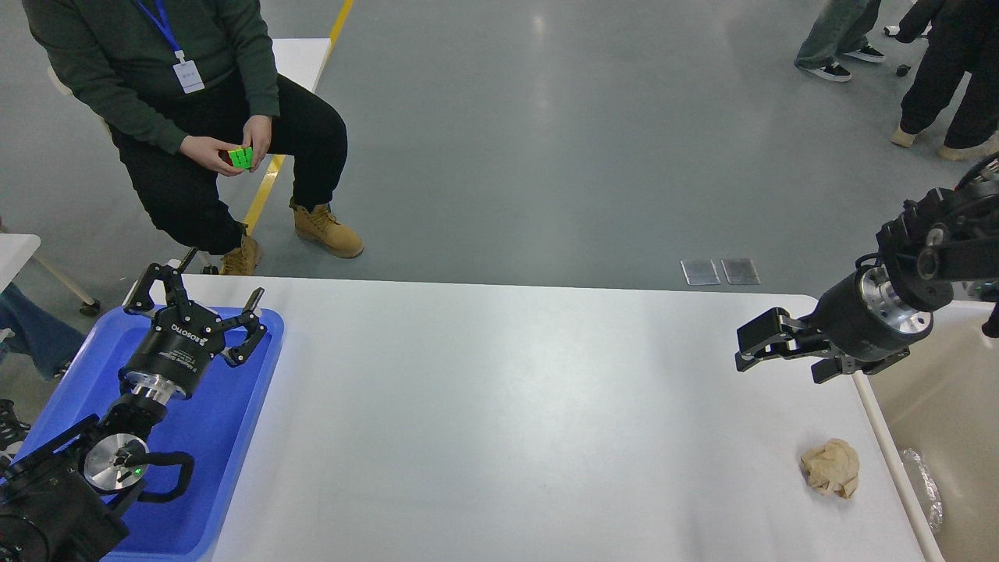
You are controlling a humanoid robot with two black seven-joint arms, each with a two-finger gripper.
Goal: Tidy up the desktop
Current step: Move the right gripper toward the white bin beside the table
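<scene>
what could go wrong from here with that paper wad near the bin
The crumpled paper wad lies close to the desktop right edge, so a nudge from the right gripper could push it off beside the beige bin. The left gripper, jaws open, could bump the blue tray.

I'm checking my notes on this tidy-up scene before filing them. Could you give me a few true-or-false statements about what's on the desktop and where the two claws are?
1. A crumpled brown paper ball lies on the desktop near its right edge. True.
2. The left claw is shut on the paper ball. False: it is open, holds nothing, and hangs over the blue tray at the far left.
3. The right claw is above the desktop, apart from the paper ball. True.
4. The paper ball is already in the beige bin. False: it rests on the desktop, beside the bin.
5. The seated person holds a red mug. False: it is a green puzzle cube.
</scene>
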